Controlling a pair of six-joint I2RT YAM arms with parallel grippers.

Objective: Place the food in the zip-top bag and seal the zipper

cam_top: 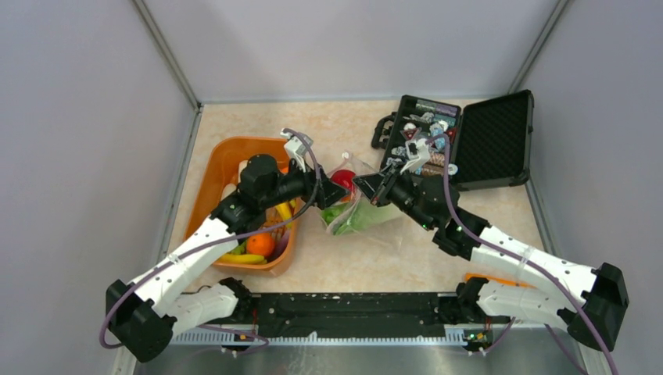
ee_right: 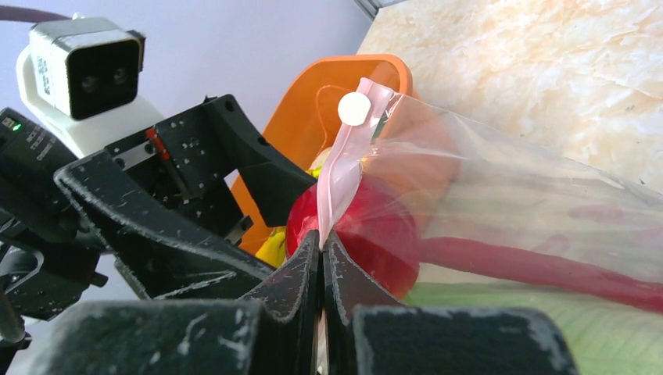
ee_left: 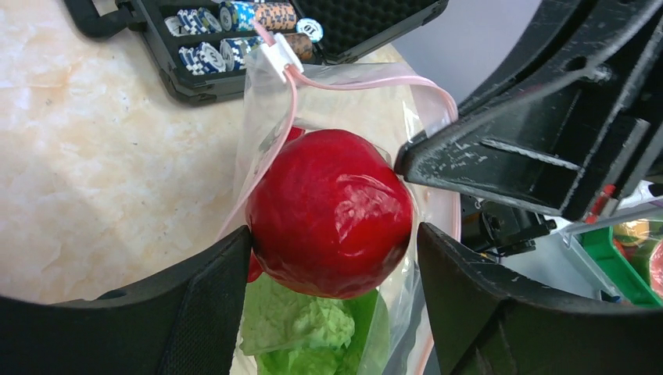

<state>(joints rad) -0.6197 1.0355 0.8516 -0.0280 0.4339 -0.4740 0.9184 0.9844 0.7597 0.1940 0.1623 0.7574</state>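
From above, the bag (cam_top: 367,215) is held up over the table (cam_top: 352,269) between the tub (cam_top: 221,166) and the open case (cam_top: 492,141). Both grippers meet at its mouth. Only this view shows an orange (cam_top: 259,244) and a banana (cam_top: 244,258) in the tub, partly under the left arm. It does not show how the jaws stand.

The left wrist view shows this for the left gripper (ee_left: 335,262): its jaws are apart, with the red fruit (ee_left: 332,203) between them in the mouth of the bag. One finger (ee_left: 199,308) seems to touch the fruit; on the other side there is a thin gap. The pink zipper (ee_left: 270,148) loops around the fruit, and a green leaf (ee_left: 301,332) lies below it in the bag. Chips (ee_left: 234,16) in the case appear at the top edge.

The right wrist view shows the right gripper (ee_right: 322,262) pressed together on the zipper, just below the white slider (ee_right: 354,108). Only here a chilli (ee_right: 547,269) is seen through the plastic. The far end of the bag is cut off, and the fruit is half hidden behind the fingers.
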